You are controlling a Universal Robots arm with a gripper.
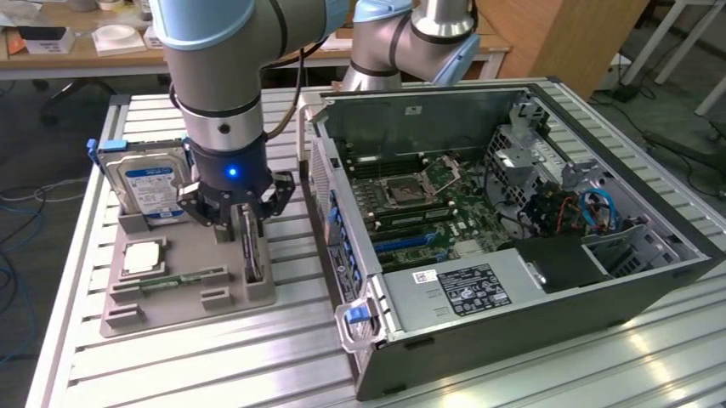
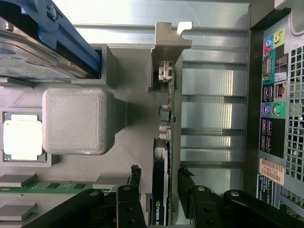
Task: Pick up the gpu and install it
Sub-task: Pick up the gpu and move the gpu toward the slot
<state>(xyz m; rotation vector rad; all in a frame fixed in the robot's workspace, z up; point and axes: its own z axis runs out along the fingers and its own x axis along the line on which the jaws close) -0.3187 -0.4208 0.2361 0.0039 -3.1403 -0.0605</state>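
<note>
We see the gpu (image 2: 161, 161) standing on edge in the grey holder (image 2: 76, 118), between our end effector's (image 2: 160, 176) parted fingers (image 2: 185, 178), not yet clamped.

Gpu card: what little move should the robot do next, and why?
Probably close the gripper on the gpu. Its fingers sit either side of the card, not touching, while it stands on edge in the gray holder.
</note>
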